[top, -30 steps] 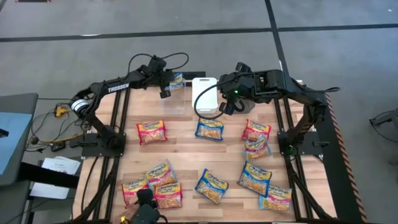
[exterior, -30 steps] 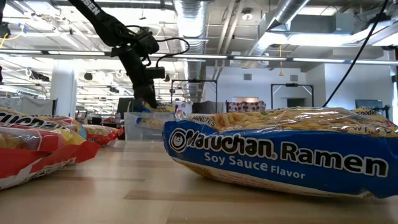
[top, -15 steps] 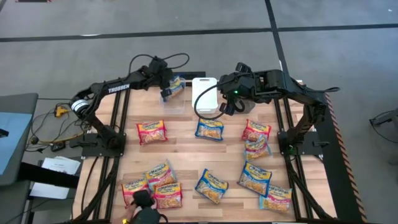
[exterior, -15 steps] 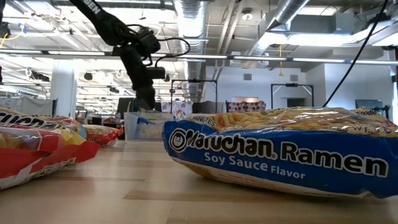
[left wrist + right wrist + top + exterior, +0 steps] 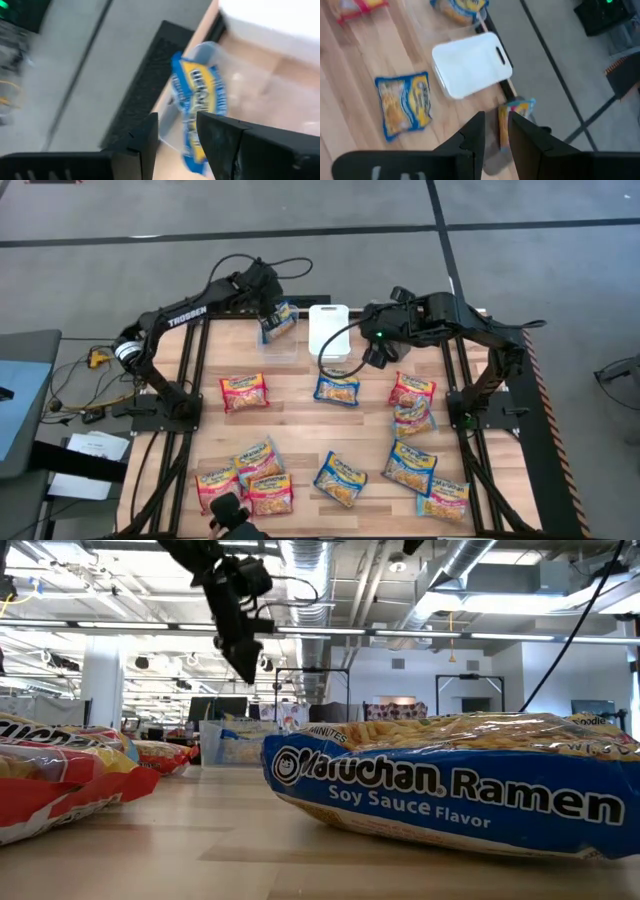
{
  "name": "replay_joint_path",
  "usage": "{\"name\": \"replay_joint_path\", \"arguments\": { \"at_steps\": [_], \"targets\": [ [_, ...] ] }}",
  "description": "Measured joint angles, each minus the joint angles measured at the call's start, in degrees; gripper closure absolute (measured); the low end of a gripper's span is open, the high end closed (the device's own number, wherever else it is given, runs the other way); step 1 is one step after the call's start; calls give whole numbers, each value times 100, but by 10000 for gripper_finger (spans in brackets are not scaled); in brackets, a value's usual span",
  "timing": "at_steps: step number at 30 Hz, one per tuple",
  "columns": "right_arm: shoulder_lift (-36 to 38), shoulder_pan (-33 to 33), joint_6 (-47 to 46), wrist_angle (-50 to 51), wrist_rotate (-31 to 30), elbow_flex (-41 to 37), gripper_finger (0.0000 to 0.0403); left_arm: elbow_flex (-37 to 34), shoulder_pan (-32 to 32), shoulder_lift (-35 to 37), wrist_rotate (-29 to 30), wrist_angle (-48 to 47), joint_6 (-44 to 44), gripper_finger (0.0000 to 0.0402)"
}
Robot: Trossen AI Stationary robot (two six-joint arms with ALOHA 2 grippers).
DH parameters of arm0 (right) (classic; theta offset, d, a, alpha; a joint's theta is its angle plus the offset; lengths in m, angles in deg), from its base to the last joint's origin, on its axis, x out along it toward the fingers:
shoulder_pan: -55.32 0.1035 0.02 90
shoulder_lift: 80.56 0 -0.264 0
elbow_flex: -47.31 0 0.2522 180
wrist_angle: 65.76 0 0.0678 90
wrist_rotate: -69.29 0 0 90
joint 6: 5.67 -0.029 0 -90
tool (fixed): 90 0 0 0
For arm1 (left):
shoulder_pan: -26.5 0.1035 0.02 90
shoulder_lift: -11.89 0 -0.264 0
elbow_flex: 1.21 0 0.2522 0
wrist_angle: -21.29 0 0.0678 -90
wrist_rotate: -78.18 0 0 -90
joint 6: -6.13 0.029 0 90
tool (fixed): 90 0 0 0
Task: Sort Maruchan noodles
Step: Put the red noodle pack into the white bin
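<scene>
Blue packet (image 5: 281, 318) in clear bin (image 5: 283, 348).

Blue-trimmed noodle packet (image 5: 197, 107) in a clear bin (image 5: 235, 95), beyond the parted, empty left end effector (image 5: 176, 137).

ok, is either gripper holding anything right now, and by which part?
Right gripper is part open, empty, with a noodle packet beyond its fingers in the grey bin. Left gripper is open, empty, above a blue packet in the clear bin.
</scene>
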Motion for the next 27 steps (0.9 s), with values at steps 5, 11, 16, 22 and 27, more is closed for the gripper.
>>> {"name": "replay_joint_path", "arguments": {
  "at_steps": [5,11,16,22,27],
  "targets": [
    [82,10,-41,51,668,-70,294,636,-112,7,-650,-1006,-637,276],
    [573,54,-497,32,743,-951,294,591,-381,285,-1656,-1607,-869,276],
    [1320,100,-1203,45,762,-2292,294,15,-702,920,-1912,-1514,-1115,277],
    [2088,99,-2106,-208,1011,-3434,294,-1292,-1244,2099,-2001,-616,-1716,277],
    [2465,288,-2606,-573,1286,-3967,294,-2148,-1770,2975,-1997,-45,-2242,277]
  ]
}}
